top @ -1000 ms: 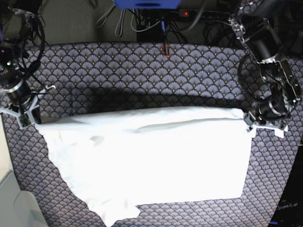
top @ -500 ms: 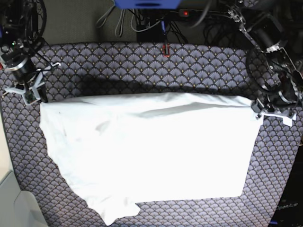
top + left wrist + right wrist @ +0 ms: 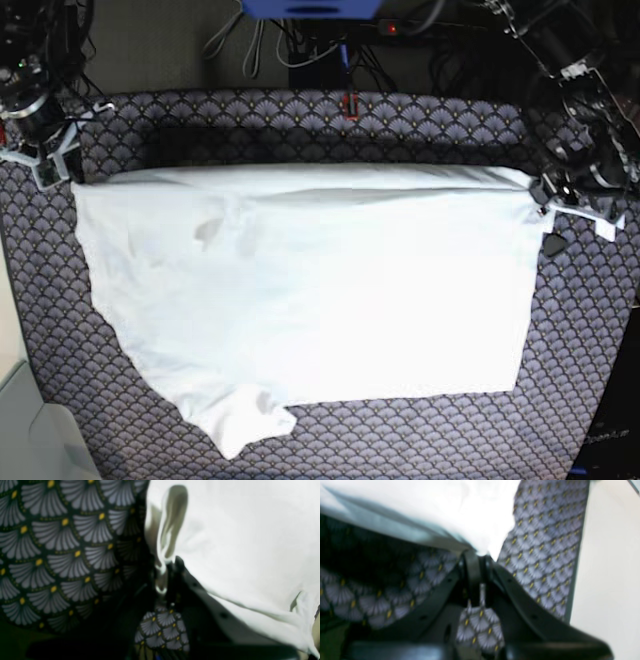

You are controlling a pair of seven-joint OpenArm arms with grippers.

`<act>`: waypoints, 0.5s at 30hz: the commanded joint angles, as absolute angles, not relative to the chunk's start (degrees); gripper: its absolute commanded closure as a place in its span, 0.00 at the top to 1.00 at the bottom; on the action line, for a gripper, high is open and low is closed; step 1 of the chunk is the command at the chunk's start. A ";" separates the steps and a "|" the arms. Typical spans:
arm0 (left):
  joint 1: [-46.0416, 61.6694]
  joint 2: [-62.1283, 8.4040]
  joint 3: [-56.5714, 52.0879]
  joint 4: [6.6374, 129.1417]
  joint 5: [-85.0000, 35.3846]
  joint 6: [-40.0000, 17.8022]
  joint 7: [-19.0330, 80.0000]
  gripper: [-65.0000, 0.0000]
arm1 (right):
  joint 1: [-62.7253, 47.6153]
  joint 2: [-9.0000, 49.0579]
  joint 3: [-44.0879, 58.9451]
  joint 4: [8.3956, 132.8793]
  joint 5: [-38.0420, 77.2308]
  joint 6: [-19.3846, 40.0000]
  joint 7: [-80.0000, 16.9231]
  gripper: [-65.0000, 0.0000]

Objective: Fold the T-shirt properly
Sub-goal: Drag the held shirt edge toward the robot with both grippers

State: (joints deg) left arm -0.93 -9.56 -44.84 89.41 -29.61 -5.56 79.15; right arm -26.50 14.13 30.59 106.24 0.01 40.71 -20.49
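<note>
Table [image 3: 300,125]: covered by purple-grey scallop-patterned cloth [image 3: 420,130]. White T-shirt [image 3: 310,300] is spread across it, far edge lifted.

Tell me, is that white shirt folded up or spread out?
Spread out: the T-shirt lies mostly flat, its far edge held taut between both grippers.

T-shirt [image 3: 330,290]: plain white cloth, thin, soft, matt, faintly creased near upper left | table cover [image 3: 300,130]: woven cloth, matt, purple-grey scallop print with yellow dots | left gripper [image 3: 170,566] jaws: black plastic, smooth, dull sheen | right gripper [image 3: 480,557] jaws: same black plastic, smooth
</note>
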 commanded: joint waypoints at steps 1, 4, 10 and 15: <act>-0.75 -10.42 -45.14 91.91 -29.76 -5.49 78.90 0.01 | -27.30 14.99 31.34 107.21 0.31 40.00 -19.56 0.00; 1.10 -10.33 -45.05 95.08 -29.76 -5.49 78.99 0.01 | -29.05 14.90 31.25 107.21 0.31 40.00 -19.47 0.00; 4.70 -10.24 -45.14 96.57 -29.76 -5.49 80.00 0.01 | -31.34 14.90 31.34 107.21 0.31 40.00 -17.10 0.00; 5.41 -10.24 -44.97 96.04 -29.76 -5.49 79.60 0.01 | -31.87 14.90 31.25 107.21 0.31 40.00 -16.13 0.00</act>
